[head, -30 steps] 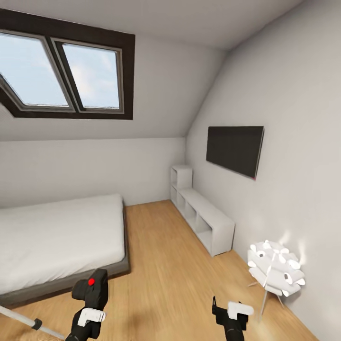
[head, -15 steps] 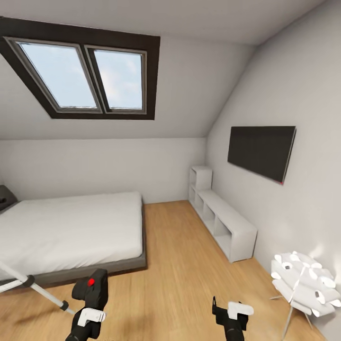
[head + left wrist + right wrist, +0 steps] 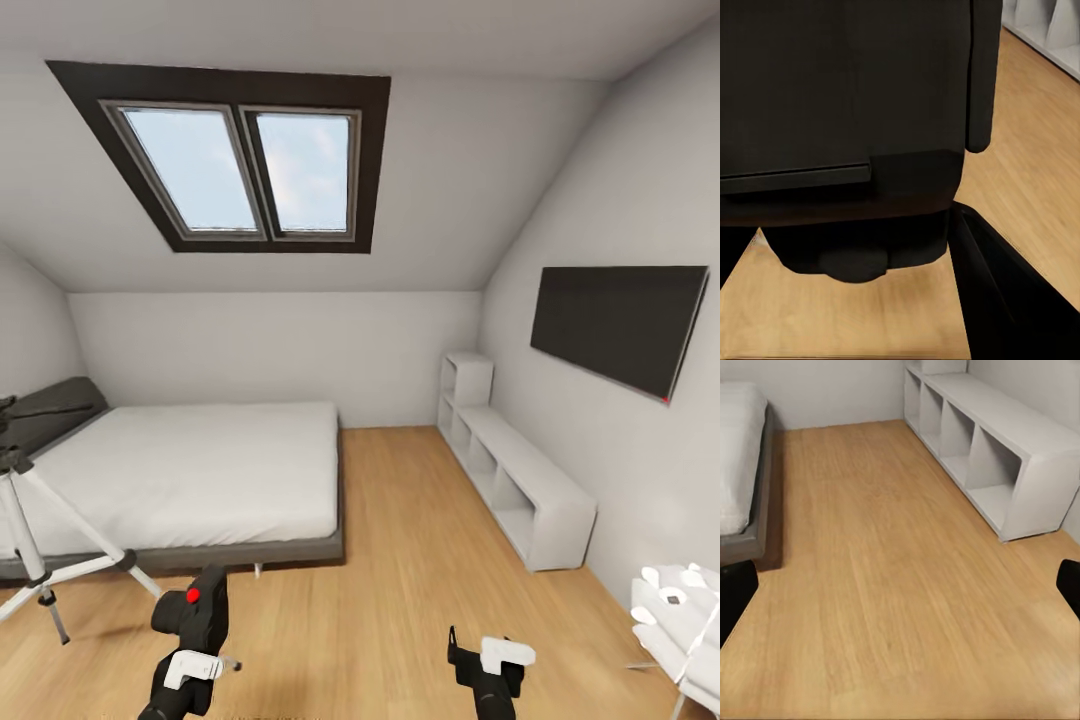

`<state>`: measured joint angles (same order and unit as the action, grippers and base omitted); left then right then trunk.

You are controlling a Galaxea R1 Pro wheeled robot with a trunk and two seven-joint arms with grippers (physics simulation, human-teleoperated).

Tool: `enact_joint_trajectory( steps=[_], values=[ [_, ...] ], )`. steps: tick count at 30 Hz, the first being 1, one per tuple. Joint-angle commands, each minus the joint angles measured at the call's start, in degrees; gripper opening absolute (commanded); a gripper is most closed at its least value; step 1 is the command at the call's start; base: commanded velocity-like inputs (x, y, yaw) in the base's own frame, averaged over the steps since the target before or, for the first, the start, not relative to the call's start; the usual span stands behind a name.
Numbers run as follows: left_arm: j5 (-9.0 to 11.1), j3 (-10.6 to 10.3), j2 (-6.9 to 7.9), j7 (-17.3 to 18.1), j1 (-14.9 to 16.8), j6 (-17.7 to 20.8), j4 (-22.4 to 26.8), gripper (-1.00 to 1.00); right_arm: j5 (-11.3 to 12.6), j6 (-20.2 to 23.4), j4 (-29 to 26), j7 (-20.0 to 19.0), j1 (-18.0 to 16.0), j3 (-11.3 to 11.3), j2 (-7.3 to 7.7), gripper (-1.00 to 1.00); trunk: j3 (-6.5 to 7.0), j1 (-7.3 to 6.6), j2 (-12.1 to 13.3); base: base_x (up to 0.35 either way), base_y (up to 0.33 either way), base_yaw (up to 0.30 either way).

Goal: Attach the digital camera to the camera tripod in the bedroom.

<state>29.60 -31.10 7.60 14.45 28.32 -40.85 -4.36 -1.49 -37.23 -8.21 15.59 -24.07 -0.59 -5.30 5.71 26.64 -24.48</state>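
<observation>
i carry the small black boxy digital camera (image 3: pixel 195 612) clamped in my left hand (image 3: pixel 190 640), probably toward the silver-legged camera tripod (image 3: pixel 30 540); right hand (image 3: pixel 487 660) seemingly wide, empty.

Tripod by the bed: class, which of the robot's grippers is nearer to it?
Left. The left gripper, holding the camera, sits just right of the tripod in the head view. The right gripper is far across the floor, nearer the white shelf.
</observation>
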Motion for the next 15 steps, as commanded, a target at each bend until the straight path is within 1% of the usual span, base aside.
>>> enact_joint_trajectory(
  steps=[1, 3, 5, 9, 15],
  values=[
    [0.55, -0.28, -0.04, 0.33, 0.07, -0.20, -0.20, -1.00, -0.18, -0.12, 0.03, 0.23, -0.01, -0.03, -0.03, 1.00, -0.02, 0.02, -0.04, 0.000, 0.000, 0.286],
    [0.55, -0.28, -0.04, 0.32, 0.07, -0.20, -0.21, -1.00, -0.18, -0.16, 0.03, 0.23, -0.01, -0.03, 0.00, 1.00, -0.02, 0.02, -0.04, 0.000, -0.030, 0.286],
    [0.55, -0.28, -0.04, 0.32, 0.07, -0.20, -0.21, -1.00, -0.18, -0.14, 0.03, 0.23, -0.01, -0.03, -0.03, 1.00, -0.02, 0.02, -0.04, 0.039, -0.149, 0.286],
    [0.55, -0.28, -0.04, 0.31, 0.07, -0.20, -0.19, -1.00, -0.18, -0.13, 0.03, 0.23, -0.01, -0.03, 0.00, 1.00, -0.02, 0.02, -0.04, 0.123, -0.249, 0.286],
    [0.55, -0.25, -0.04, 0.31, 0.07, -0.20, -0.19, -1.00, -0.18, -0.12, 0.03, 0.23, -0.01, -0.03, -0.01, 1.00, -0.02, 0.02, -0.04, 0.170, -0.285, 0.286]
  ],
)
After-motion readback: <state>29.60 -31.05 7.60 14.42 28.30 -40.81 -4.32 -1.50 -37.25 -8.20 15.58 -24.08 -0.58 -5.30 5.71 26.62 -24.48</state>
